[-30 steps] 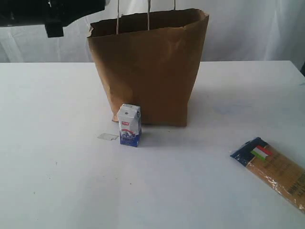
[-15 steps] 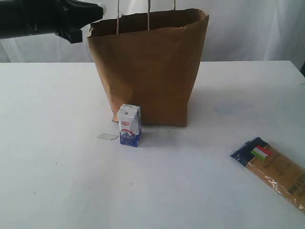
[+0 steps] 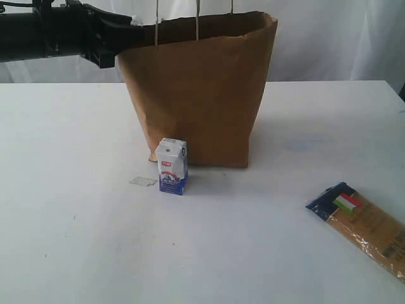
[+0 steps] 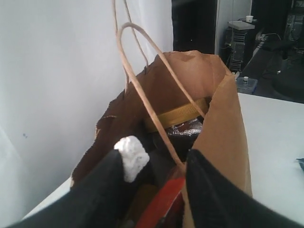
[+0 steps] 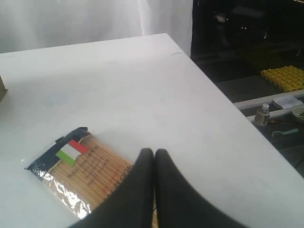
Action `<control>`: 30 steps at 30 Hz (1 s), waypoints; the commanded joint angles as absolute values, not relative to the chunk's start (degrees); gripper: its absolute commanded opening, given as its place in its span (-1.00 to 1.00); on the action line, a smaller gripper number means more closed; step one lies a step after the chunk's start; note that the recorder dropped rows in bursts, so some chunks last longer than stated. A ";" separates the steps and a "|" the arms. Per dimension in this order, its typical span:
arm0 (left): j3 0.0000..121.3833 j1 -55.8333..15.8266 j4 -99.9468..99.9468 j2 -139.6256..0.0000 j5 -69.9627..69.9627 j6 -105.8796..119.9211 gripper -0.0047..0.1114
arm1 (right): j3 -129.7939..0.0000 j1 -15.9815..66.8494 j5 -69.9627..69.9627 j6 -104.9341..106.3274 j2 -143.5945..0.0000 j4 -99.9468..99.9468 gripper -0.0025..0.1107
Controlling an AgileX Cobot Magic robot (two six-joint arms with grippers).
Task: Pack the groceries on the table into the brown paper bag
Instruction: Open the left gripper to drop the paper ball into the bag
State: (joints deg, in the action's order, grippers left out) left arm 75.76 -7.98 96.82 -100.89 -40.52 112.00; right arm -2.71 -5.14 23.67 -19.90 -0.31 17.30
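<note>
Red band on your carton [image 3: 171, 166] by the brown paper bag [image 3: 199, 95] isn't legible; pasta packet [image 5: 80, 166] shows Italian flag. L pincer [image 4: 156, 164] spread over bag mouth, empty; R pincer [image 5: 154, 153] pressed together above packet.

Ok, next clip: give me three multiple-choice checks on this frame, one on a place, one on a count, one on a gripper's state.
1. Where does the small carton stand relative to the brown paper bag? A inside it; B on the table in front of it; C behind it.
2. How many groceries are outside the bag? A four; B one; C two.
3. The right gripper is: A shut and empty; B wide open; C clamped on a can.
Key: 1 B, it stands upright before the bag; 2 C, only the carton and the pasta packet lie out; 3 A, its fingers meet with nothing between.
</note>
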 commanded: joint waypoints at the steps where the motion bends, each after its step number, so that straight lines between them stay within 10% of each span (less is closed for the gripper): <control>1: 76.11 -8.10 97.57 -100.61 -41.53 111.06 -0.09 | -2.32 -5.05 23.02 -20.15 0.00 17.80 -0.96; 6: 76.11 -8.10 96.42 -100.61 -41.64 110.88 -0.20 | -2.32 -5.05 23.02 -20.15 0.00 17.80 -0.96; 12: 76.11 -8.10 96.38 -100.61 -41.53 112.60 -0.92 | -2.32 -5.05 23.02 -20.15 0.00 17.80 -0.96; 18: 76.11 -8.10 96.72 -100.61 -40.20 117.37 -0.92 | -2.32 -5.05 23.02 -20.15 0.00 17.80 -0.96; 25: 76.11 -8.10 95.96 -100.61 -39.32 120.26 -0.06 | -2.32 -5.05 23.02 -20.15 0.00 17.80 -0.96; 30: 76.11 -8.10 99.83 -100.61 -41.62 119.87 0.02 | -2.32 -5.05 23.02 -20.15 0.00 17.80 -0.96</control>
State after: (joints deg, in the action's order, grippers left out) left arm 75.76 -7.98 96.50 -100.89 -39.36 112.19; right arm -2.71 -5.14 23.67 -19.90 -0.31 17.30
